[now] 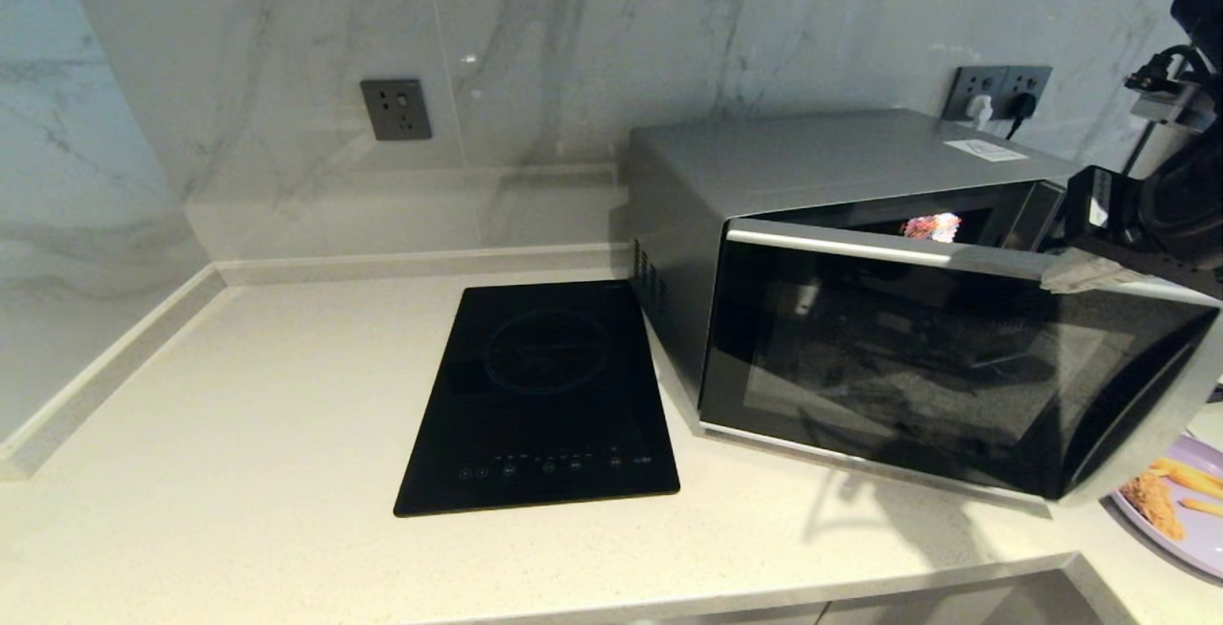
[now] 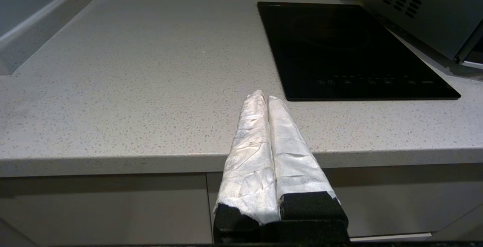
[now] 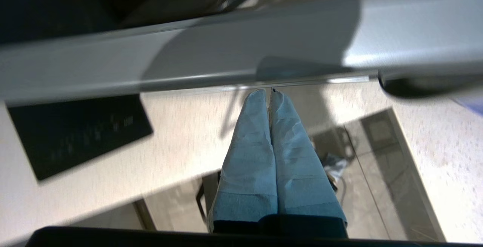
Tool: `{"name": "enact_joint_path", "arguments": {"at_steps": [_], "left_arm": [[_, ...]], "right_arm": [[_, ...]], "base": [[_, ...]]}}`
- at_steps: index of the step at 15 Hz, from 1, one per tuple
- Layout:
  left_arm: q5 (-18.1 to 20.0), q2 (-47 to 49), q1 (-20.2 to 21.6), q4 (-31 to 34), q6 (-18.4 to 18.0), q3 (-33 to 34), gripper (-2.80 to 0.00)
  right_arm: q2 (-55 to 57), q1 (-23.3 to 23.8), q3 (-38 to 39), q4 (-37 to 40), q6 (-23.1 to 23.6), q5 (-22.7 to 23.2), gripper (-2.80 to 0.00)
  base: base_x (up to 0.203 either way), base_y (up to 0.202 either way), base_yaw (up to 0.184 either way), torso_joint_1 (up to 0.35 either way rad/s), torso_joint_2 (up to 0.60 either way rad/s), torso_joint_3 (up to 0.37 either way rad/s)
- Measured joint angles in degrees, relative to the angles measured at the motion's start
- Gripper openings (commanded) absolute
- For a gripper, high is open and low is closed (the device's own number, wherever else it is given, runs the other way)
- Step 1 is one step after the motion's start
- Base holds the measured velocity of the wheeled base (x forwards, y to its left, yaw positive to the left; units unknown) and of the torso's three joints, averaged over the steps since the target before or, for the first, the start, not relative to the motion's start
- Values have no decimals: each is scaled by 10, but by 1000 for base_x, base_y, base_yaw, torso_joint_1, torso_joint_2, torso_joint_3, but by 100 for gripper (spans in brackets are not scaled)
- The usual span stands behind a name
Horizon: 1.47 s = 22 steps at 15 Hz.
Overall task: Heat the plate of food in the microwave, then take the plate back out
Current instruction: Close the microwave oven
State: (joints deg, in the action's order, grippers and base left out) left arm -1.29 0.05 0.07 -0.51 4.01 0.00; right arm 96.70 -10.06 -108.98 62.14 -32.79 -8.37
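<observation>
The microwave (image 1: 860, 300) stands on the counter (image 1: 239, 434) with its door (image 1: 955, 367) swung part way open. The plate (image 1: 1206, 534) with its fried food sits on the counter by the door's right corner, outside. The right gripper (image 3: 268, 91), jaws pressed together and holding nothing, is at the door's top edge. The left gripper (image 2: 264, 96), also closed tight, waits by the counter's front edge. The hob (image 1: 545, 396) lies left of the microwave, with bare counter beyond.

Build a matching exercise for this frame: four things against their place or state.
1. microwave door
2. plate of food
3. induction hob
4. left hand

a. shut, by the counter's front edge
b. swung partly open
c. on the counter beside the door's free end
d. flat, left of the microwave

Pairs: 1-b, 2-c, 3-d, 4-a
</observation>
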Motion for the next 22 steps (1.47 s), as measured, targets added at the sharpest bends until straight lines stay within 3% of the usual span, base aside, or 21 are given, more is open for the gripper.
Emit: {"name": "enact_joint_path", "arguments": {"at_steps": [11, 22], "left_arm": [[0, 0, 0, 0, 0, 0, -280], [0, 0, 0, 0, 0, 0, -280]], "right_arm": [[115, 66, -16, -209, -3, -7, -280], [138, 80, -23, -272, -22, -1, -280]], "base": [[0, 0, 0, 0, 0, 0], [0, 0, 0, 0, 0, 0]]}}
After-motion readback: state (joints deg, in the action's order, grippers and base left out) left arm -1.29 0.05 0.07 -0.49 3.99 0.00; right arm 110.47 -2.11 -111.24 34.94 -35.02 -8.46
